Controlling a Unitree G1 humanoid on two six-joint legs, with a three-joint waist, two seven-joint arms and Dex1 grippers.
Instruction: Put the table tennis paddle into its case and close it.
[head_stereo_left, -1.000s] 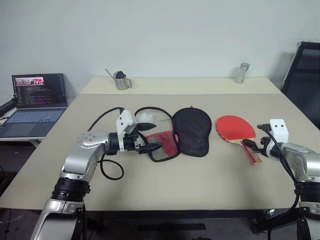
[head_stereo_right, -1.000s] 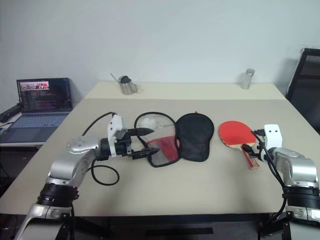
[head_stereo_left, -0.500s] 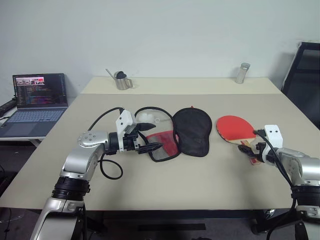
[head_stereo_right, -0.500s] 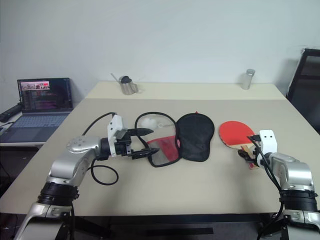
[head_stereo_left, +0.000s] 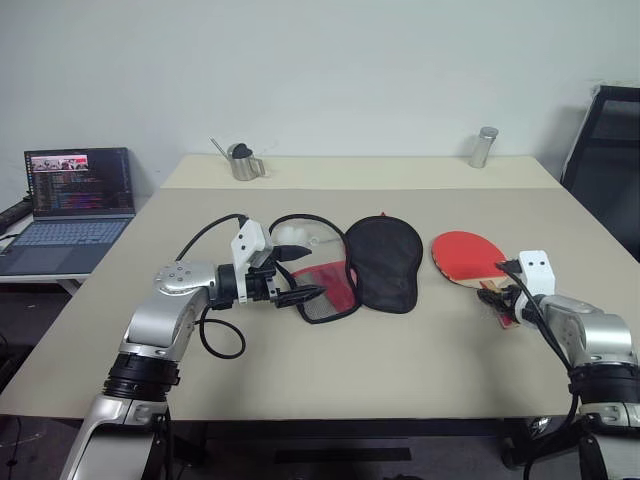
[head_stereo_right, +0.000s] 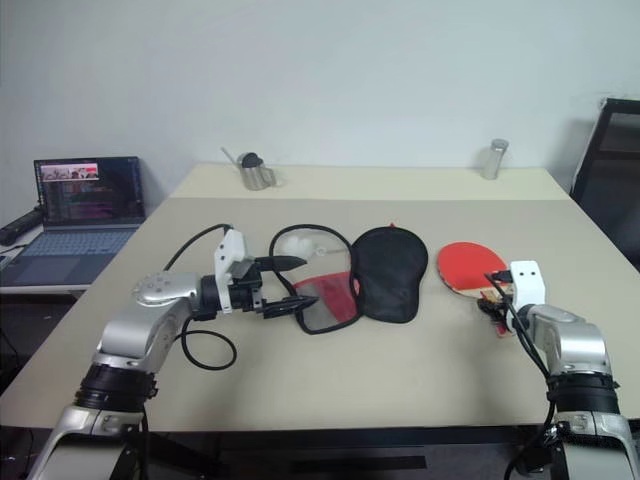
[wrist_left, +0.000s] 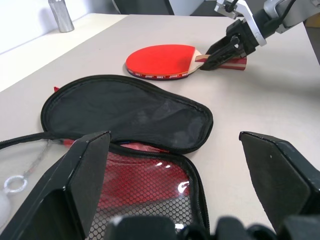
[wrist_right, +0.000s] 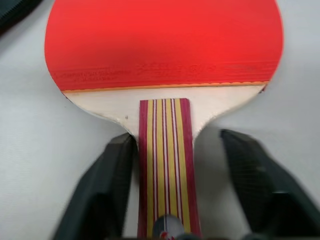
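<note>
On the beige table (head_stereo_left: 330, 370), the table tennis paddle (head_stereo_left: 470, 258) lies flat, red face up, on the robot's right side, handle pointing back toward the right arm. The right gripper (wrist_right: 167, 187) straddles that striped handle: one finger (wrist_right: 102, 185) touches its edge, the other stands just off the opposite side, jaws partly closed and not yet clamped. Paddle rests on the table, not lifted.

The case (head_stereo_left: 350, 265) lies unzipped and spread open mid-table, just left of the paddle and apart from it: black outer half (wrist_left: 125, 115) toward the paddle, red mesh-lined half (wrist_left: 145, 185) toward the left arm. The left gripper (head_stereo_left: 298, 282) hangs over the mesh half's edge, jaws spread wide, holding nothing.

A laptop (head_stereo_left: 72, 200) sits on a side desk at far left.
</note>
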